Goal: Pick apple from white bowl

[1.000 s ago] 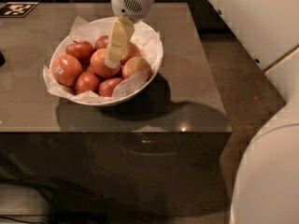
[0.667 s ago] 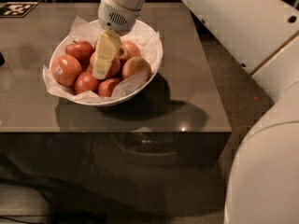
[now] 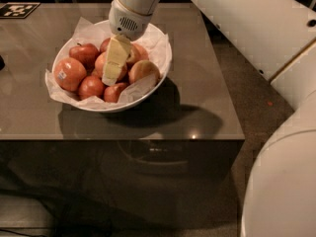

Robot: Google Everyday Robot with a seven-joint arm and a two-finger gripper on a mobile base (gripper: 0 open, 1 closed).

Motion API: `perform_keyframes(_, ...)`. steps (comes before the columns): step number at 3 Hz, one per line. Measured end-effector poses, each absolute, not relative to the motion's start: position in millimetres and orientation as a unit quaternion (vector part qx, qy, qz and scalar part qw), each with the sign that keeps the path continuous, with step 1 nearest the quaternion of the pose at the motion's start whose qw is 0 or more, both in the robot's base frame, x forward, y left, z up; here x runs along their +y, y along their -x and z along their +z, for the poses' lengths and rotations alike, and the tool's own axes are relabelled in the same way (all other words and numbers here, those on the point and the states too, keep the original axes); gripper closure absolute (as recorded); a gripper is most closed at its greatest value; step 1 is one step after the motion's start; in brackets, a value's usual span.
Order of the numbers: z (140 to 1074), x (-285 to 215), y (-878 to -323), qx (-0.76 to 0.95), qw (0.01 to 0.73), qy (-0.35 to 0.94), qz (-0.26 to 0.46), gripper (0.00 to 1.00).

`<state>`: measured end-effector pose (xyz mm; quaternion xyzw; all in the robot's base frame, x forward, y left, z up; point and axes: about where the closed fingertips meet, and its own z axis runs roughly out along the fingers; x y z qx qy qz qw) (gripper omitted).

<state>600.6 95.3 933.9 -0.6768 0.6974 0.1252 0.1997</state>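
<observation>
gripper (image 3: 114,65) down in the white bowl (image 3: 150,90), on the centre apple (image 3: 100,63); grip can't be told. looks like grasping step; next needs a straight lift once the apple's gripped.

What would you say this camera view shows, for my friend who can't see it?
A robot arm's gripper hangs down into a white bowl of red apples, right over a big orange-red apple in the middle of the pile. The paper-lined bowl sits on a brown table, and an apple with a sticker lies at the bowl's left.
</observation>
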Motion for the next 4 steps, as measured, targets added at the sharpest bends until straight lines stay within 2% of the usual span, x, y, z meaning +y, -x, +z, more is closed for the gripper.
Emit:
perform_keyframes(3,907.0,97.1,-612.0,0.709,0.184,0.665,0.149,0.00)
perform_keyframes(4,903.1,116.3,-600.4,0.694,0.178,0.682,0.147,0.00)
